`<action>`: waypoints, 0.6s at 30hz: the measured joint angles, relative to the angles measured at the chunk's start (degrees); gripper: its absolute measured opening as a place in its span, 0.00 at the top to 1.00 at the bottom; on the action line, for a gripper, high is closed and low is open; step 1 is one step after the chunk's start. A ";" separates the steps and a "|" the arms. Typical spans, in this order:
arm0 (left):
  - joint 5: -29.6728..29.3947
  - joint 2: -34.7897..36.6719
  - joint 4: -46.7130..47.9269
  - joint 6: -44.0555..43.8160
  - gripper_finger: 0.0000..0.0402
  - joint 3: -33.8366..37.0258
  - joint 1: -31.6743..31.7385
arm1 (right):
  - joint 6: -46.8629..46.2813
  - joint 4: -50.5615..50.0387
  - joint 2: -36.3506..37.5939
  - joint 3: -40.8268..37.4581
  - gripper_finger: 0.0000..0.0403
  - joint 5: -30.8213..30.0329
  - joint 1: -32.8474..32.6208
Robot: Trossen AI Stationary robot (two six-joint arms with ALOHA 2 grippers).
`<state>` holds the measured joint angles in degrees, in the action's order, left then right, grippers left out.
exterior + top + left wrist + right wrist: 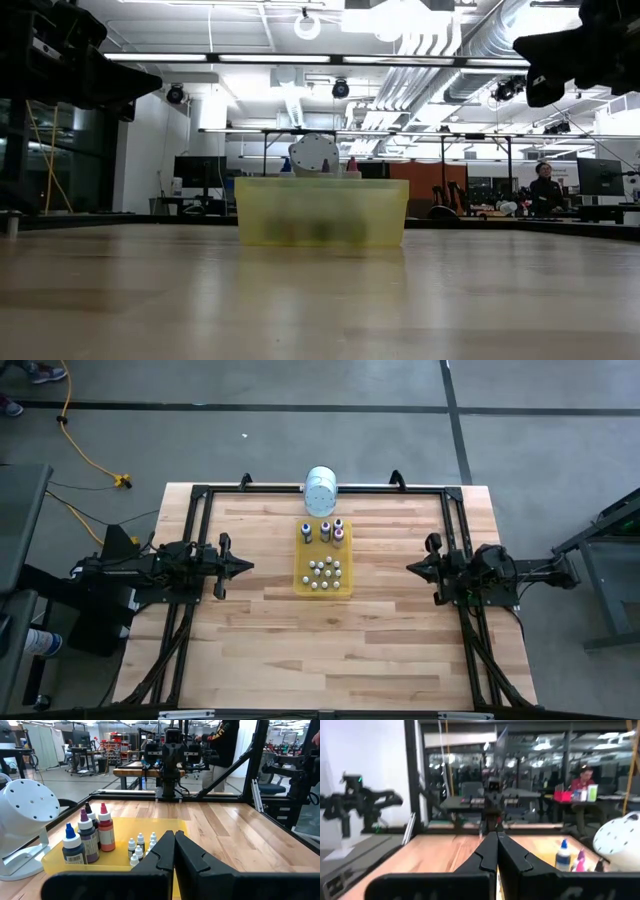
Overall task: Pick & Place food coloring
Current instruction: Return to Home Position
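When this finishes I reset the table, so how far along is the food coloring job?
Done, it seems: the small food coloring bottles and the taller ones all stand inside the yellow tray; none shows on the bare table. In hand: nothing; the left gripper and right gripper are shut and empty, at opposite sides of the table. Left: probably nothing more to place.

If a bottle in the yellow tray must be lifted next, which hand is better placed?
Left, but only slightly. The left hand and the right hand both wait shut at the sides of the table; the yellow tray lies a little nearer the left one.
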<state>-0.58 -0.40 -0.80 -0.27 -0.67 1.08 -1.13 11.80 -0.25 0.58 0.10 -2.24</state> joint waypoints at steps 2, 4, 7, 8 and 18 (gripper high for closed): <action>0.00 0.00 0.00 0.00 1.00 0.00 0.00 | -0.03 -1.97 0.00 0.00 1.00 1.06 0.00; -0.01 0.00 0.00 0.00 1.00 0.00 0.02 | -0.04 -3.58 0.00 0.00 1.00 1.34 0.00; 0.00 0.00 0.00 0.00 1.00 0.00 0.01 | -0.25 -4.53 0.00 0.00 1.00 -0.43 0.00; -0.02 0.00 0.00 0.00 1.00 0.00 0.02 | -0.26 -4.94 0.00 0.00 1.00 -1.78 0.00; -0.02 0.00 0.00 0.00 1.00 0.00 0.00 | 10.92 -8.38 -0.79 0.30 1.00 -14.27 -0.03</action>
<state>-0.60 -0.40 -0.80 -0.27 -0.67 1.08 9.79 3.43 -1.04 0.88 -14.17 -2.27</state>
